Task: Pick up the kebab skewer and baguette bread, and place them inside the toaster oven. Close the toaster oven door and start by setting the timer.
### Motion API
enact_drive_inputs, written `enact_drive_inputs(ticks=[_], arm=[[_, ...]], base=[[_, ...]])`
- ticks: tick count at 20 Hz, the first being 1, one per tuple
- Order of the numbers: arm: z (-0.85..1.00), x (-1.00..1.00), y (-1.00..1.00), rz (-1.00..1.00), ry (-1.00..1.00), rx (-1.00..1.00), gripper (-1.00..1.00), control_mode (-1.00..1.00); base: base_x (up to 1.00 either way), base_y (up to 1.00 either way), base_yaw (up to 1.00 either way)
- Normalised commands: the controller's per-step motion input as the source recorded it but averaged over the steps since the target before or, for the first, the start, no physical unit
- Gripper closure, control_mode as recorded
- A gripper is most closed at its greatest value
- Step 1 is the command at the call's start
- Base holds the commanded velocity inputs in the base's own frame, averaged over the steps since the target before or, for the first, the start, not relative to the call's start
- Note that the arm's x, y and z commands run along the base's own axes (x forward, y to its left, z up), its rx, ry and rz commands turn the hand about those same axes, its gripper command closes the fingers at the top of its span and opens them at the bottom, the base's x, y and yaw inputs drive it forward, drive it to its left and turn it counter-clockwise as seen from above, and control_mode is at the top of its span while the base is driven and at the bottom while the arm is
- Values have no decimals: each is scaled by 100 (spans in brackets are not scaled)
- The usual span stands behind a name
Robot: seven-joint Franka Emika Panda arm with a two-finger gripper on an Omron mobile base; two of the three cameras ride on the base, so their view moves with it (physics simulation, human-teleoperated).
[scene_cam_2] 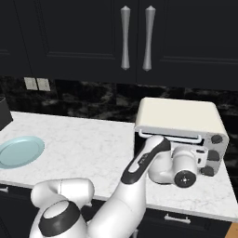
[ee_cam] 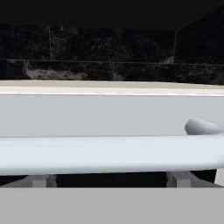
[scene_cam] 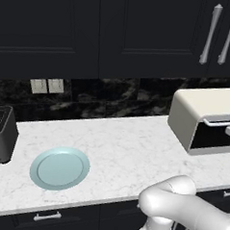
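While your claw stands wide, holding nothing, the pale door handle (ee_cam: 109,153) crosses the hand view just ahead. Toaster oven (scene_cam_2: 179,118) sits right of centre in the right base view; plate (scene_cam: 59,168) lower left, left base view.

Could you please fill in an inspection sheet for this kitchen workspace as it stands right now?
Surface: white marbled counter, bare around the plate.
Job's things: toaster oven at the counter's right end, its pale door handle close before the hand camera; skewer and baguette not seen.
Clutter: pale blue plate, nothing on it; black toaster at the far left.
Grippers: gripper at the oven front, open, fingers hidden.
Cables: nothing seen.
Surroundings: dark upper cabinets with silver handles, dark stone backsplash, wall outlets.
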Motion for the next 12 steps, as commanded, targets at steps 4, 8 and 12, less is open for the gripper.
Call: enact_drive_inputs(ticks=[4,8,12], arm=[[0,-37,-51,0,0,0,-100,-100],[-1,-39,-49,0,0,0,-100,-100],[0,-7,-36,0,0,1,-100,-100]], base=[[0,0,0],[0,0,0],[0,0,0]])
